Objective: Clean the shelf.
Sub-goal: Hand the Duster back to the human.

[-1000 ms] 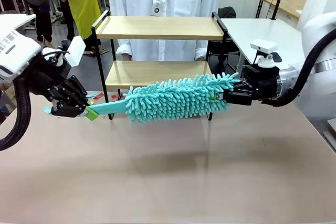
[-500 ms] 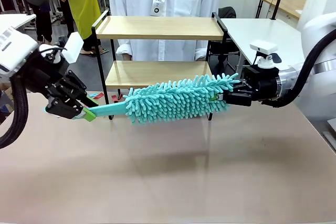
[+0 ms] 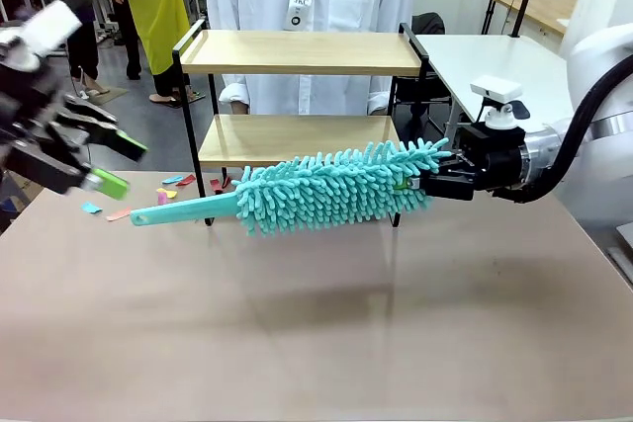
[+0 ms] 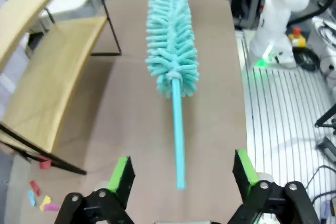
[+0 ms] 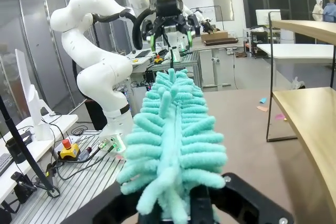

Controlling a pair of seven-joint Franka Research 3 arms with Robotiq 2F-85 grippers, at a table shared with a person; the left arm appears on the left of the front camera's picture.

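The right gripper (image 3: 427,183) is pressed together on the fluffy end of the teal duster (image 3: 331,188), pinching it at the tip so that the whole tool hangs out sideways from the claw, clear of the brown tabletop (image 3: 316,323). From that grip the duster's long axis runs nearly level toward the robot's left, dipping a little as it goes: first the thick microfibre head, then the bare teal handle (image 3: 183,210), whose free end nothing holds. Behind the head, on the far side from the claw's line, stands the shelf (image 3: 297,51), its lower board (image 3: 297,135) just above and behind the fibres and its top board well above them; the duster lies along the shelf's front, parallel to the boards and not on either one. The left gripper (image 3: 94,160) sits off past the handle's end, above it and apart from it, with its green-padded fingers (image 4: 119,174) spread wide; in the left wrist view the handle tip (image 4: 180,184) lies between the open jaws but beyond them, touched by neither. By my judgement the right arm is the one placed to work: it is nearer the shelf and alone carries the tool, and a sweep would call for lifting and pushing the head back over a board.
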